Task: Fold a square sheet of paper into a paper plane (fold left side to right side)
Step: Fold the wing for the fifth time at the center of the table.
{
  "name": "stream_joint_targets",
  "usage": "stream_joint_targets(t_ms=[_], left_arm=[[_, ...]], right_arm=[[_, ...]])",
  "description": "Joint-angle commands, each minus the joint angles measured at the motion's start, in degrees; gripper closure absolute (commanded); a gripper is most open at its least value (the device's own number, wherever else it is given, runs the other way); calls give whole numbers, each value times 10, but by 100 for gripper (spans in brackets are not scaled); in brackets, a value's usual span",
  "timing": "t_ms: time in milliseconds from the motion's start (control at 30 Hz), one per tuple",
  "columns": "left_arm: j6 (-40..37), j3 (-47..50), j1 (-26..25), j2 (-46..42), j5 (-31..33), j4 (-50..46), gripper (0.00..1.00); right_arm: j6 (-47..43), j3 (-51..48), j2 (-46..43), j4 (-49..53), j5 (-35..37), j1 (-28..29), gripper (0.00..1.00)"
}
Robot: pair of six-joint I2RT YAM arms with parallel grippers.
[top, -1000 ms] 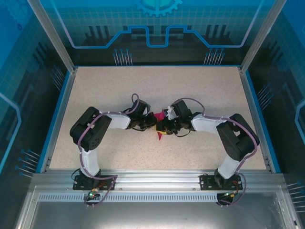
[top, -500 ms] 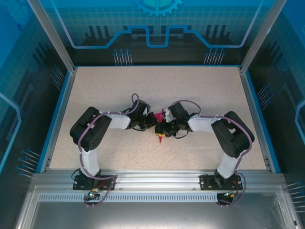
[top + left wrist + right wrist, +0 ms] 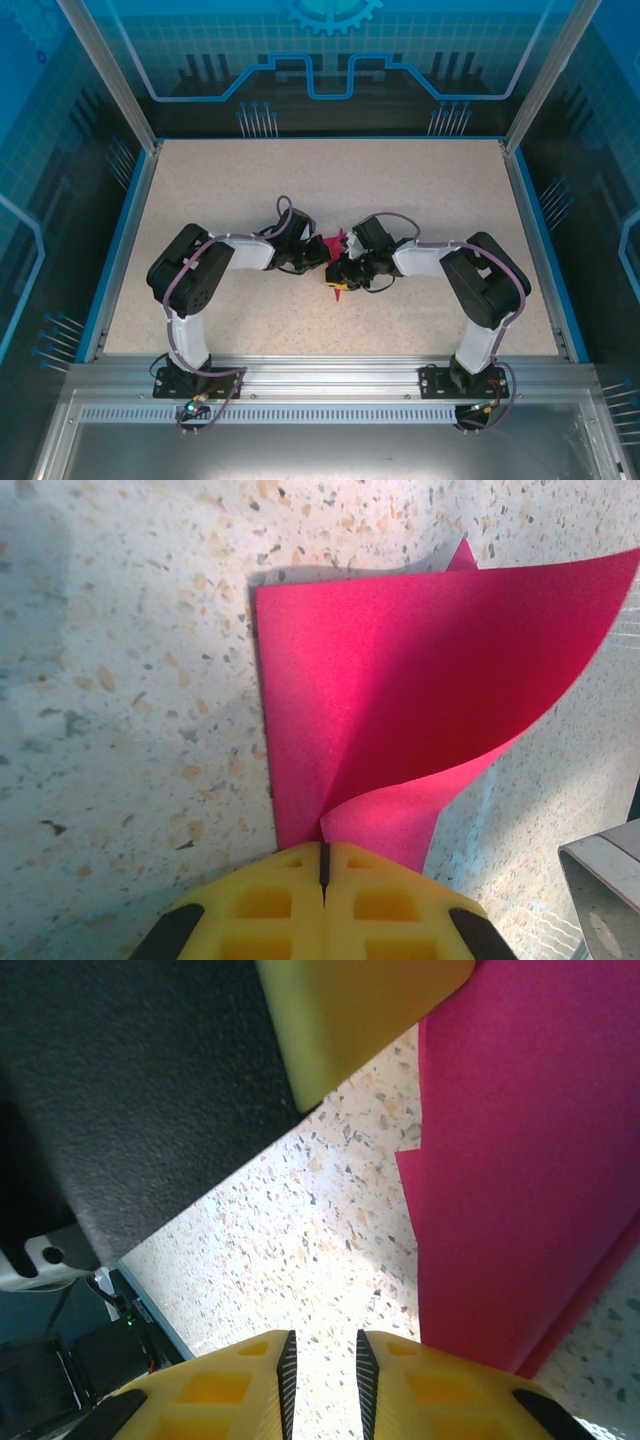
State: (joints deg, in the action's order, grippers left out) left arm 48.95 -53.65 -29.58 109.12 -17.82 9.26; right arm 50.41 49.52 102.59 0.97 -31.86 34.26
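left gripper (image 3: 323,872): pinched tight on the curled edge of the pink paper (image 3: 400,700) | right gripper (image 3: 321,1365): open just a crack, holds nothing | paper: middle of the table (image 3: 120,680)

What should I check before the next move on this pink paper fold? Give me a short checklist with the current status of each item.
1. Left fingers pinch the sheet of paper at its edge: ok, shut on it.
2. Right fingers hold the paper: not ok. A narrow gap shows bare table between them, and the paper lies beside them.
3. Lifted flap pressed flat: not ok, it curls up in the air.
4. Lower layer flat on the table: ok in the left wrist view.
5. Edges lined up for the crease: cannot tell.
6. Clearance between the two arms: cannot tell, they sit very close in the top view.
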Motion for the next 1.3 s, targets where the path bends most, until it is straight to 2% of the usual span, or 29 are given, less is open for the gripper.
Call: stream_joint_targets(t_ms=[0, 400, 633, 833, 1067, 1267], left_arm=[[-25, 1, 7, 22, 81, -84, 100], [-27, 7, 11, 17, 94, -89, 100], [-26, 14, 11, 18, 94, -84, 100], [-24, 15, 11, 19, 92, -79, 100], [-23, 16, 11, 20, 90, -76, 100], [-27, 17, 10, 16, 93, -81, 100]], right_arm=[[8, -2, 15, 20, 7, 16, 74], [-18, 6, -20, 53, 9, 15, 73], [-35, 0, -77, 78, 5, 12, 74], [2, -17, -57, 24, -3, 23, 74], [-1, 23, -12, 31, 2, 33, 74], [5, 18, 18, 43, 12, 34, 74]])
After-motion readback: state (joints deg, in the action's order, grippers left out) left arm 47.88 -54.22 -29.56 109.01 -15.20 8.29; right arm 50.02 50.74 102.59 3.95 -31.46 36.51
